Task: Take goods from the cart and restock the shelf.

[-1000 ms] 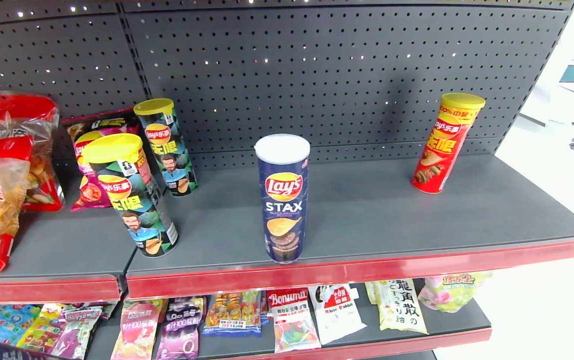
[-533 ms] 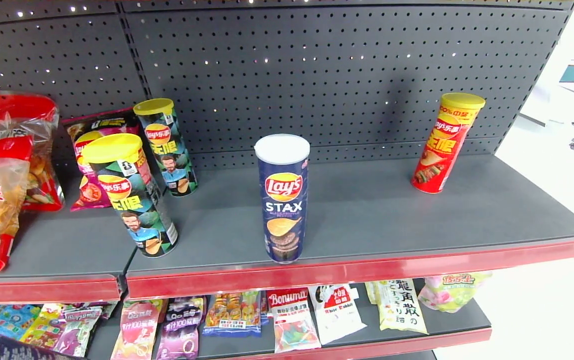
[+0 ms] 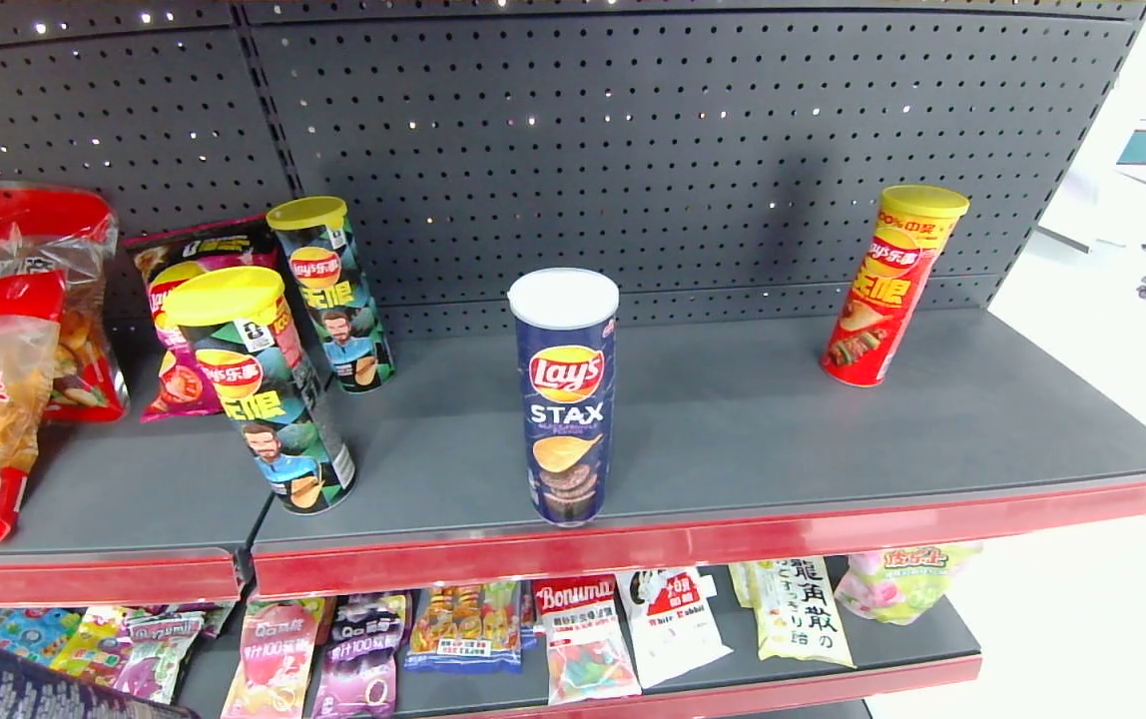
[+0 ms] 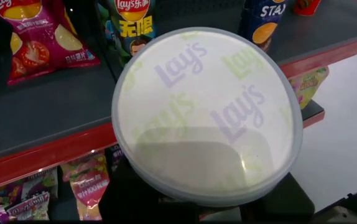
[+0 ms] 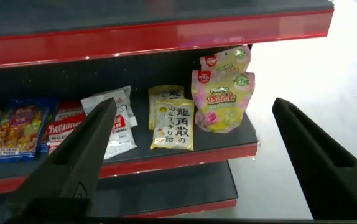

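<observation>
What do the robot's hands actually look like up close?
The right hand has two matte black fingers: long, smooth wedges that taper to blunt tips, with a small embossed mark near one base. Of the left hand, only black casing peeks out behind the white lid of a chip can.

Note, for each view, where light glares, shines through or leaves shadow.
Head view: pinpoints of light shine through the pegboard holes, a shadow lies on it, the floor is washed white. Left wrist view: the can lid carries a greyer patch. Right wrist view: floor glares; the lower shelf sits in shade.
</observation>
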Robot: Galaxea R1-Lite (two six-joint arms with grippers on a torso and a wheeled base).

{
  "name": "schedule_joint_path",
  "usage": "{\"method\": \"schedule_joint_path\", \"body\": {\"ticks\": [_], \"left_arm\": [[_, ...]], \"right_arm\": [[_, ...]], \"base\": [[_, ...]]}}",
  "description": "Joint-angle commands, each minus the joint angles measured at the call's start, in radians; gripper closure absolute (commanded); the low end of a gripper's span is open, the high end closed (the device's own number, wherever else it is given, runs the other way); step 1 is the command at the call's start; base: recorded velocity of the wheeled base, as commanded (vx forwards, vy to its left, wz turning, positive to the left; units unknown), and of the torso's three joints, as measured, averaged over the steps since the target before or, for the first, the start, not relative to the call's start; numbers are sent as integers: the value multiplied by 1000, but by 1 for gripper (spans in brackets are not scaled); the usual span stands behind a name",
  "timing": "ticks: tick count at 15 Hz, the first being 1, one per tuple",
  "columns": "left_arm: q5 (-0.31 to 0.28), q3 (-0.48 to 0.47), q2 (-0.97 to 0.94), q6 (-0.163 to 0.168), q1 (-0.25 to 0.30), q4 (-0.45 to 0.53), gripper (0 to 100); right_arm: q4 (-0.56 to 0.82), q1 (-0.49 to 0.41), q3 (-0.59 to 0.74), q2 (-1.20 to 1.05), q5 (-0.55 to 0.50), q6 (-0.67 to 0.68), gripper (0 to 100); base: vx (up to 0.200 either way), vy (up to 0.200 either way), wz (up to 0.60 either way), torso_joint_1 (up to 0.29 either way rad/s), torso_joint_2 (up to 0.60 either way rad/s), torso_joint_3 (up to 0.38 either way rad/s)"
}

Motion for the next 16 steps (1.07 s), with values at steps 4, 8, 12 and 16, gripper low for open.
{"method": "schedule_joint_path", "body": {"ticks": [4, 8, 12, 16], "left_arm": [[-11, 8, 17, -2, -1, -17, 100], [-13, 8, 17, 0, -1, -17, 100], [-68, -17, 94, 0, -1, -41, 100], [-97, -112, 290, 5, -1, -135, 100]], "right_arm": [[1, 4, 0, 4, 0, -2, 0], [1, 4, 0, 4, 0, -2, 0], [1, 3, 0, 4, 0, 1, 0], [1, 3, 0, 4, 0, 2, 0]], "base": [[0, 0, 0, 0, 0, 0], [0, 0, 0, 0, 0, 0], [0, 0, 0, 0, 0, 0], [0, 0, 0, 0, 0, 0]]}}
